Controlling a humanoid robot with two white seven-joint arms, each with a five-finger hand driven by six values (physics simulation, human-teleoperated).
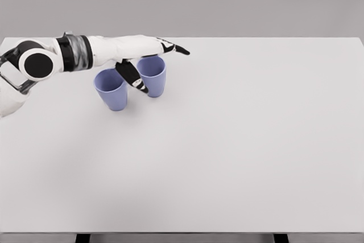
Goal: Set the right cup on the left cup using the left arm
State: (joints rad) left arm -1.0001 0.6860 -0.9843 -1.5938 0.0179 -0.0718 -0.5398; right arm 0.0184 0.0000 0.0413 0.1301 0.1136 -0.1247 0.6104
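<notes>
Two lilac-blue cups stand upright close together on the white table (239, 140), at its far left. The left cup (112, 90) is a little nearer to me than the right cup (154, 79). My left hand (162, 70) reaches in from the left, just above the cups. Its fingers (176, 48) stretch straight out over the back rim of the right cup. The thumb (132, 77) hangs down between the two cups, against the right cup's left side. The hand is open and holds nothing. Part of the right cup's rim is hidden by the hand.
The table's far edge runs just behind the cups. Two dark table legs (82, 238) show below the front edge.
</notes>
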